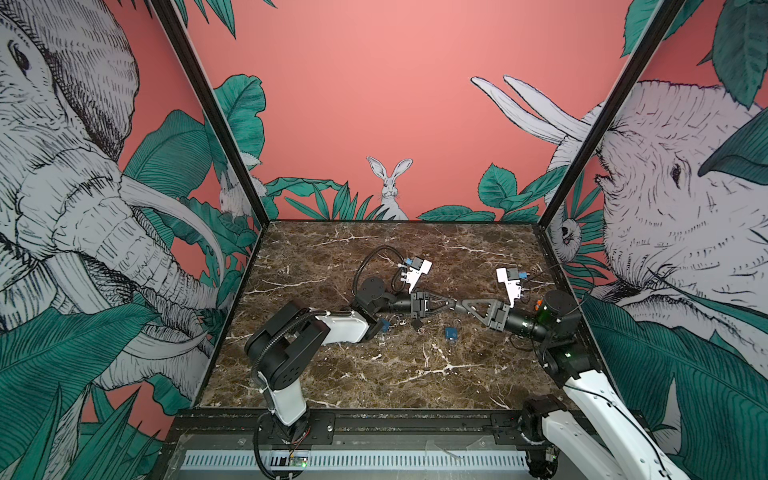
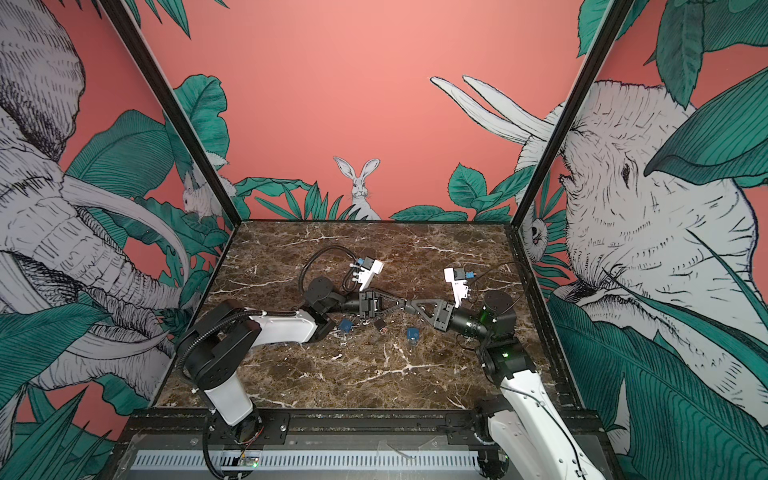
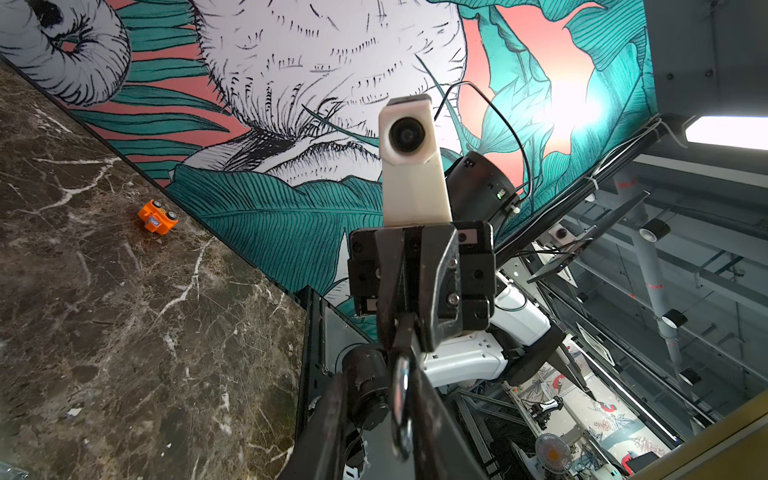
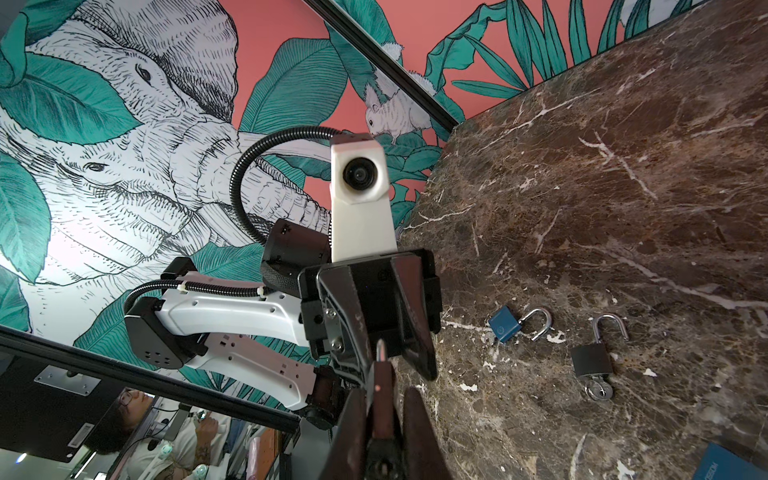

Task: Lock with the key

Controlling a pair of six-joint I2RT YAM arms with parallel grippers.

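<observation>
Key (image 4: 380,348) blade points out toward left fingers (image 4: 415,328)

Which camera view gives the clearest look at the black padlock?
The right wrist view: the black padlock lies unobstructed and large enough to read, shackle swung open, an inserted key at its base. In both top views it is only a small dark block, detail lost. The left wrist view misses it.

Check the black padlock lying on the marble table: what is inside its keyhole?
A silver metal key sticks out of the black square padlock; only its round head shows. The blade cannot be seen, as the lock body covers it.
</observation>
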